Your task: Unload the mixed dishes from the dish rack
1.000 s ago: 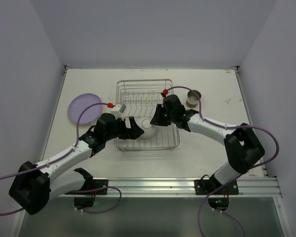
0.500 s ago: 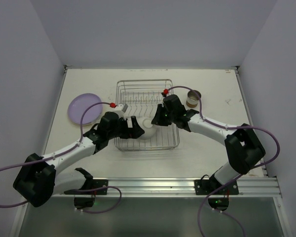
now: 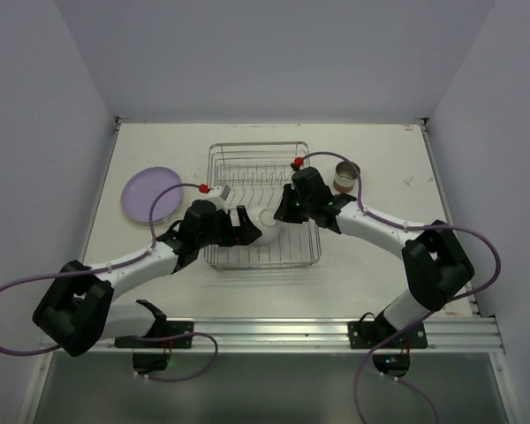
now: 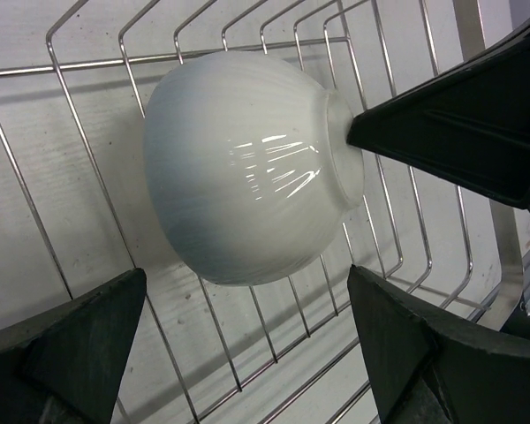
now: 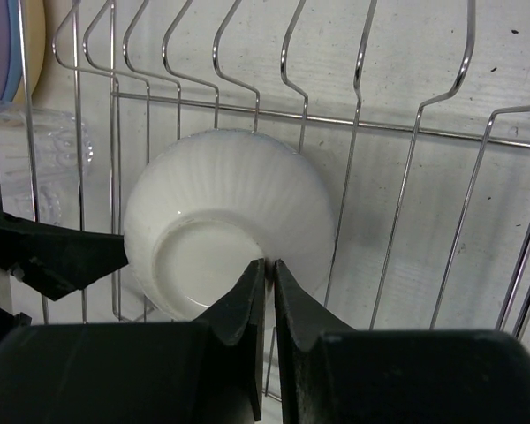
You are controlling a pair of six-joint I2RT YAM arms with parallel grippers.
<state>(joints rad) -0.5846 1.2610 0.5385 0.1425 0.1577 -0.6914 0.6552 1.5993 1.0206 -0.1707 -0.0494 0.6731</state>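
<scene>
The dish rack (image 3: 258,168) sits in the middle of the tabletop (image 3: 380,150). A white bowl (image 3: 266,224) is inside it, at the 6 o'clock end of the rack. The bowl is upside down on the wires, tipped a little, with its round bottom ring facing up.

The right pincer (image 3: 283,217) comes in from about 2 o'clock of the bowl. It is closed. Its two tips are pinched together right on the ring at the bottom of the bowl.

The left pincer (image 3: 252,229) is at 9 o'clock of the bowl. It is wide open. Its two fingers (image 4: 71,353) stand far apart, one on each side, and they do not touch the bowl.

A purple plate (image 3: 150,193) lies flat on the tabletop at 9 o'clock of the rack. A brown cup (image 3: 345,177) stands just beside the rack at about 2 o'clock.

In the right wrist view, a clear glass (image 5: 57,150) shows through the wires at 10 o'clock of the bowl. I cannot tell if it is in the rack or beside it.
</scene>
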